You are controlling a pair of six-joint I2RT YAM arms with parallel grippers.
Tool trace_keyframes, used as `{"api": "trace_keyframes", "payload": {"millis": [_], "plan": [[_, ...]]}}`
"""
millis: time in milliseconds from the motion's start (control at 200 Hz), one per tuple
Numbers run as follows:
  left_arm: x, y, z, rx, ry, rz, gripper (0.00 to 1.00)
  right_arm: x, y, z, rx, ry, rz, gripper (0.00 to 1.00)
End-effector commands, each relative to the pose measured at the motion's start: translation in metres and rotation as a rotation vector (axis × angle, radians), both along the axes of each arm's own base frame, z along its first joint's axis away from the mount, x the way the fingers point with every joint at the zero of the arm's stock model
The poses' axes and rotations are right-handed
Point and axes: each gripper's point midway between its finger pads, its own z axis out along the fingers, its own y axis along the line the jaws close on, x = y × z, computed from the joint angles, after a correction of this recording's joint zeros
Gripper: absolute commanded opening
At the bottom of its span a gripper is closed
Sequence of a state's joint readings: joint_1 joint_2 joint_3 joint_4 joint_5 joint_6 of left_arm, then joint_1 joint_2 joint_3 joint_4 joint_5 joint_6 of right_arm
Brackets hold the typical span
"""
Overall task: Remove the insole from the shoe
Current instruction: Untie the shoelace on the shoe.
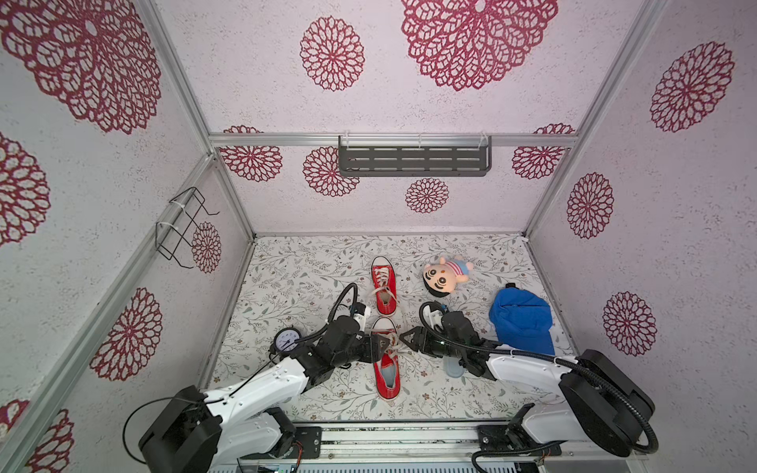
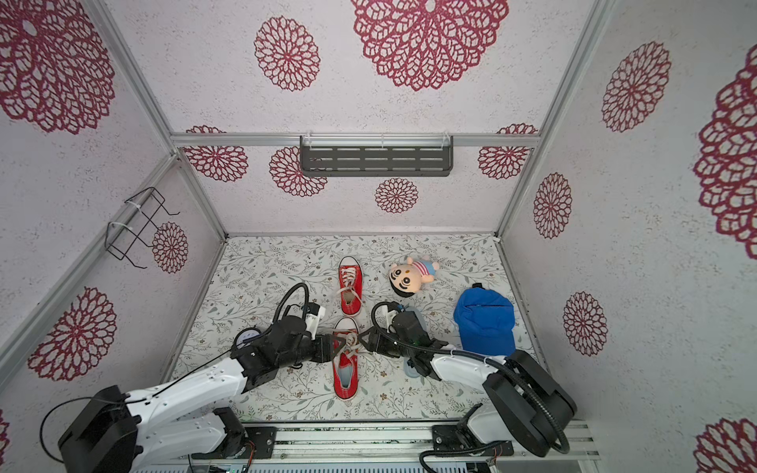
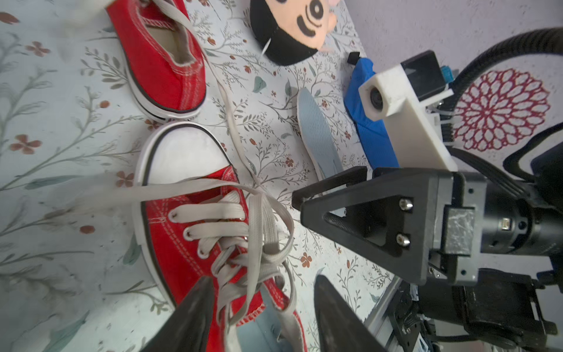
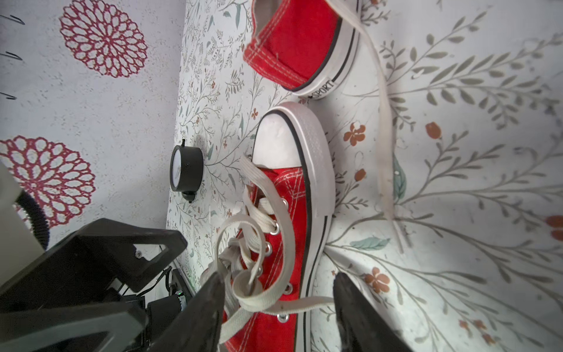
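Flanking the shoe (image 1: 381, 379) at lower centre, left end effector (image 1: 385, 348) and right end effector (image 1: 403, 339) stand open, probably poised to steady it.

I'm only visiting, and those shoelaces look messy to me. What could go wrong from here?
1. Loose laces of the near shoe lie between the open jaws of the left gripper and right gripper. They might snag and drag the shoe.
2. The two grippers face each other closely over that shoe and could bump.
3. The far shoe trails a long lace past the near shoe's toe, where it may get caught too.
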State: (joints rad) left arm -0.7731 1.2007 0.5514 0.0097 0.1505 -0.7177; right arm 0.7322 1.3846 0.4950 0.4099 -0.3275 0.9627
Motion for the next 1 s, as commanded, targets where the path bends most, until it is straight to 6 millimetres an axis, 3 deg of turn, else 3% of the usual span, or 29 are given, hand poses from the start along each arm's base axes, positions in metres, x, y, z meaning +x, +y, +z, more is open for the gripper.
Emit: {"api": "trace_keyframes", "payload": {"millis": [0, 335, 515, 746, 996], "plan": [[0.004, -0.018, 0.006, -0.024, -0.025, -0.084, 0.56, 0.001, 0.011, 0.007, 0.071, 0.029, -0.001, 0.57], [0.025, -0.033, -0.009, 0.019, -0.038, -0.096, 0.49, 0.001, 0.021, -0.001, 0.093, 0.062, 0.018, 0.51], [0.032, -0.035, -0.014, 0.041, -0.04, -0.091, 0.37, 0.003, 0.025, -0.004, 0.098, 0.07, 0.021, 0.45], [0.035, -0.031, -0.015, 0.075, -0.053, -0.093, 0.08, 0.005, 0.024, -0.001, 0.097, 0.051, 0.014, 0.27], [0.03, -0.03, -0.01, 0.062, -0.055, -0.121, 0.0, 0.002, 0.025, 0.005, 0.11, 0.043, 0.03, 0.02]]}}
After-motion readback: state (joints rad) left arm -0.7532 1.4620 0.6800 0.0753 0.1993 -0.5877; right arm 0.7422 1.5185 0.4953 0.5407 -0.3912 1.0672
